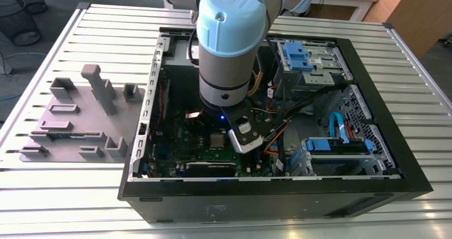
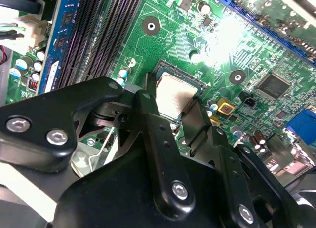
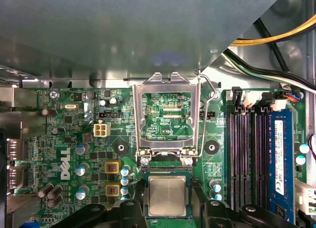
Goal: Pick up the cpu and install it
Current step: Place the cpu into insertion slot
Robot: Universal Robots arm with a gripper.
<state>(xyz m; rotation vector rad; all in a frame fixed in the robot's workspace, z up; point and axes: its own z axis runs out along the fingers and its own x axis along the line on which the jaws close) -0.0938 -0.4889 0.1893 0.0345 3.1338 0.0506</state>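
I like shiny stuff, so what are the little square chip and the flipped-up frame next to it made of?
The cpu looks topped with dull metal: silvery grey with a soft sheen. The socket frame beside it looks like brighter bare sheet metal, thin, with glinting edges. Which metal exactly, the look leaves open.

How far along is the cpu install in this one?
Done: the cpu is picked up and lies in the socket, apparently seated. In hand: the end effector grips it on two opposite sides and has not yet let go. Left: the hinged frame stands open beside the socket, so the chip is not yet clamped down.
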